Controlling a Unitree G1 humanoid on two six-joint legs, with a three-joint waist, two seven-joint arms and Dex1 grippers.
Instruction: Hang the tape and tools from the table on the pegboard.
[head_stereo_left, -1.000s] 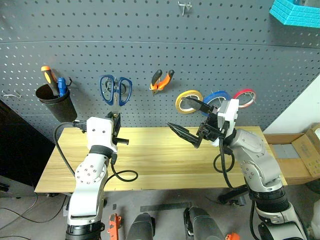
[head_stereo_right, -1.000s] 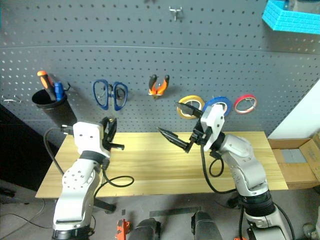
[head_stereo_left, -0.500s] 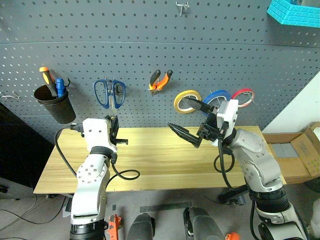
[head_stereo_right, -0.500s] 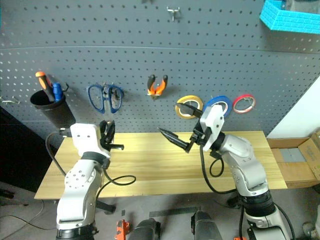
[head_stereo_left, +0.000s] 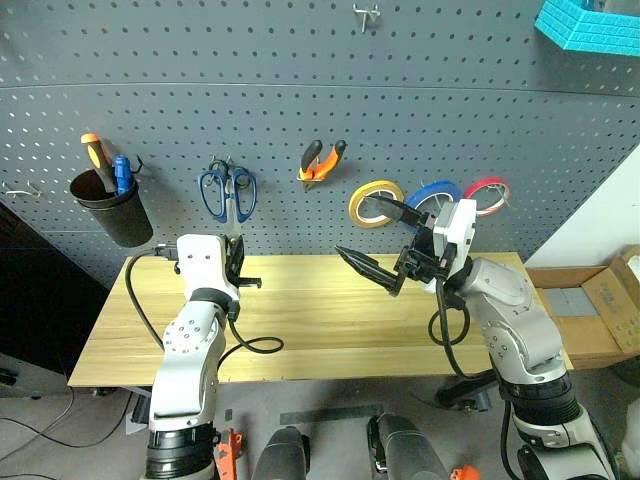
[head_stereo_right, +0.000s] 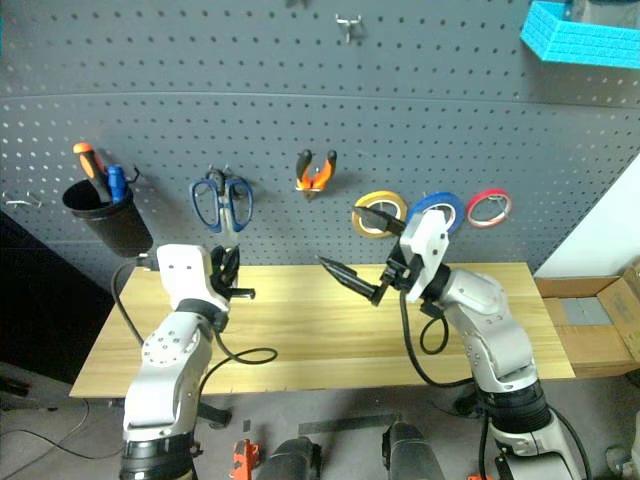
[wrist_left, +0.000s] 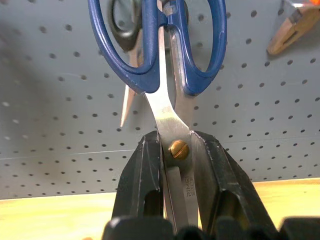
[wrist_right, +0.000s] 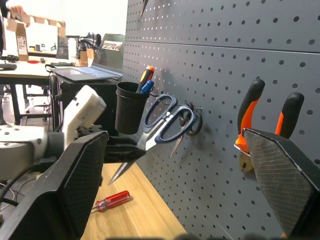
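Blue-handled scissors (wrist_right: 167, 120) against the pegboard (wrist_right: 225, 45), pliers (wrist_right: 265, 117) hanging, red screwdriver (wrist_right: 112, 200) on the table (wrist_right: 135, 220)

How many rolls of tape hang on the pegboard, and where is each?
3, in a row right of the pliers: the yellow roll, the blue roll partly behind the right arm, then the red roll.

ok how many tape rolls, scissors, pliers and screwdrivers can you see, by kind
tape rolls: 3 (yellow, blue, red)
scissors: 2 (blue-handled, smaller black-handled behind them)
pliers: 1
screwdrivers: 3 (orange and blue in the cup, red on the table)
total: 9
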